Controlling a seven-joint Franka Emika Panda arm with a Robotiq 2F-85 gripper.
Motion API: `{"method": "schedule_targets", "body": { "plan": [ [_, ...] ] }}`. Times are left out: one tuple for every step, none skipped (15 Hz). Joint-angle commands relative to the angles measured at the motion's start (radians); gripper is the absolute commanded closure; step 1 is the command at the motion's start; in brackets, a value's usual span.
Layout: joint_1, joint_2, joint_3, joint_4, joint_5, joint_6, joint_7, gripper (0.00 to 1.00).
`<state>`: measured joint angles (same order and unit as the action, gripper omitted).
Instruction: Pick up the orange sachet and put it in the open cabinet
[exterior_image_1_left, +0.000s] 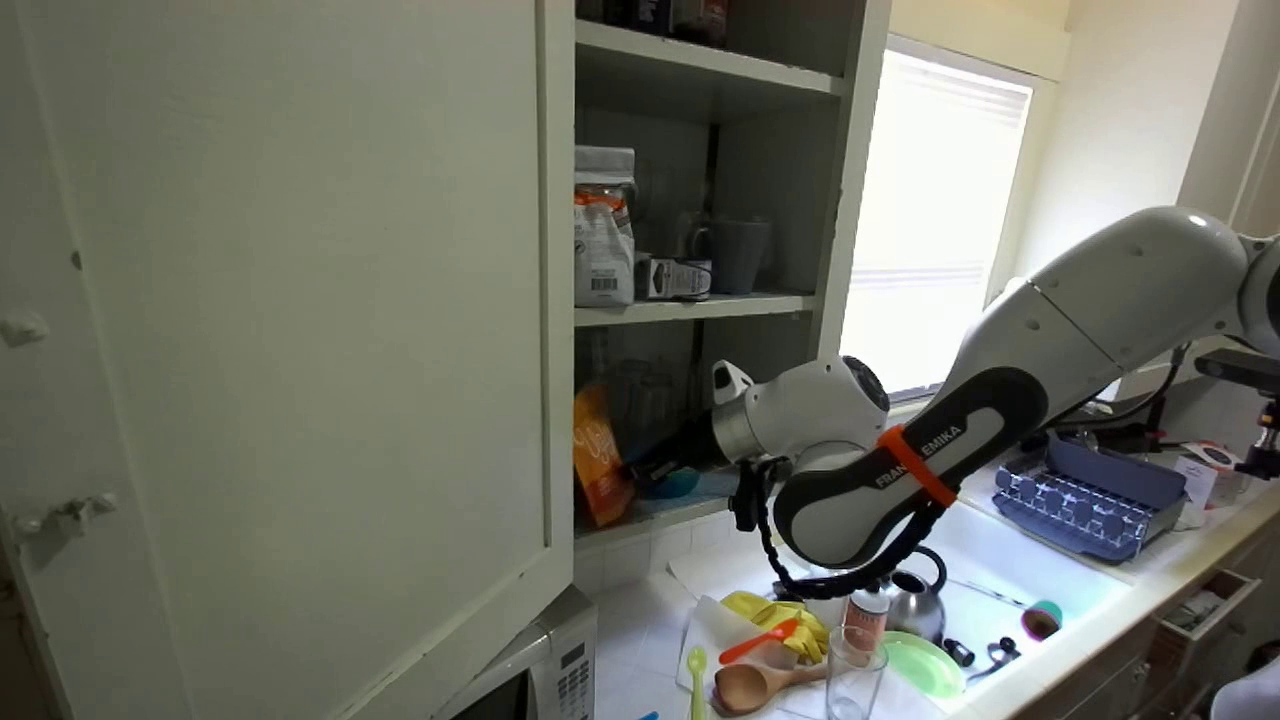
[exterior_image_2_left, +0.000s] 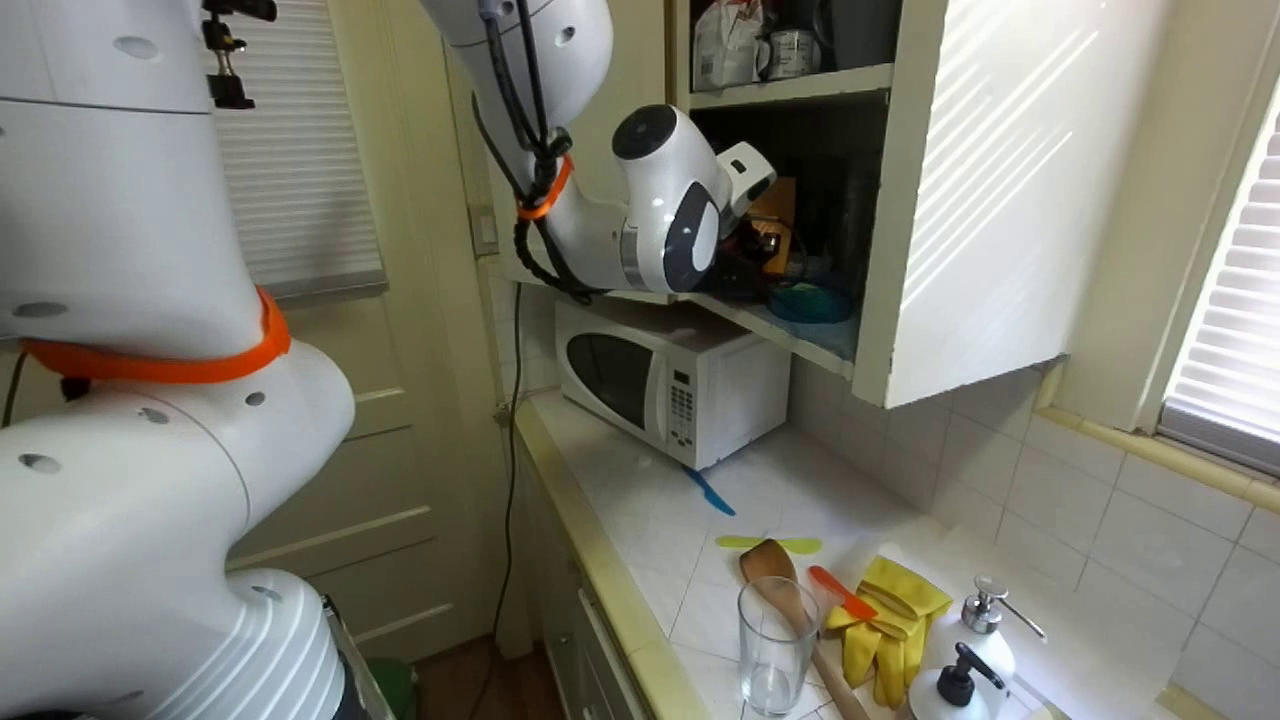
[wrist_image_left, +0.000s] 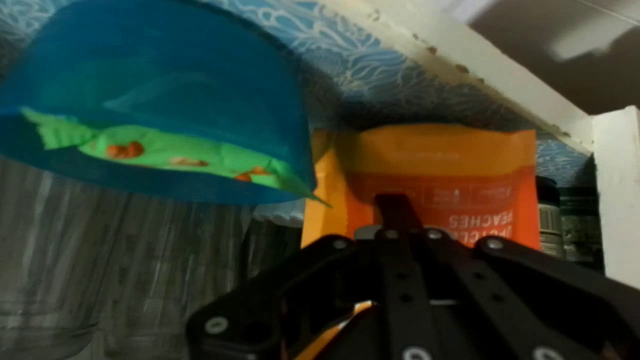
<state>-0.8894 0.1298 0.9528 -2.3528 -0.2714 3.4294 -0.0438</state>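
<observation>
My pincer (wrist_image_left: 395, 207) is drawn together at its tip, as the wrist view shows, right against the face of the orange sachet (wrist_image_left: 440, 170); whether I pinch any of it I cannot tell. The sachet is inside the open cabinet (exterior_image_2_left: 1000, 250), at the lowest shelf, and only the wrist view lets me read PEACHES on it. In an exterior view it shows tilted, partly hidden by the broad white door (exterior_image_1_left: 300, 300); in an exterior view my own wrist (exterior_image_2_left: 690, 200) covers some of it.

Near the sachet sits a teal bowl (exterior_image_2_left: 812, 303), seen in all three views, but the wrist view alone plainly shows the green packet (wrist_image_left: 185, 155) in it, the blue patterned shelf lining (wrist_image_left: 370, 70) and the dark jars (wrist_image_left: 548, 220).

One shelf up, both exterior views show a white bag (exterior_image_1_left: 605, 245). Further out, an exterior view gives me the microwave (exterior_image_2_left: 735, 385) nearly whole and two pump bottles (exterior_image_2_left: 975, 645); the grey kettle (exterior_image_1_left: 918, 608) and dish rack (exterior_image_1_left: 1090, 500) appear in an exterior view only.
</observation>
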Motion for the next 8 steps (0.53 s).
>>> {"method": "schedule_targets", "body": {
  "plan": [
    [0.092, 0.138, -0.037, 0.074, 0.001, -0.026, -0.082, 1.00],
    [0.113, 0.158, -0.047, 0.086, -0.003, -0.024, -0.092, 1.00],
    [0.129, 0.168, -0.050, 0.092, -0.002, -0.035, -0.095, 1.00],
    [0.149, 0.177, -0.061, 0.098, 0.000, -0.036, -0.104, 1.00],
    [0.171, 0.174, -0.076, 0.099, 0.010, -0.041, -0.109, 1.00],
    [0.200, 0.158, -0.106, 0.096, 0.028, -0.047, -0.113, 1.00],
    [0.210, 0.147, -0.114, 0.090, 0.035, -0.067, -0.103, 1.00],
    [0.222, 0.126, -0.127, 0.078, 0.045, -0.081, -0.089, 1.00]
  ]
}}
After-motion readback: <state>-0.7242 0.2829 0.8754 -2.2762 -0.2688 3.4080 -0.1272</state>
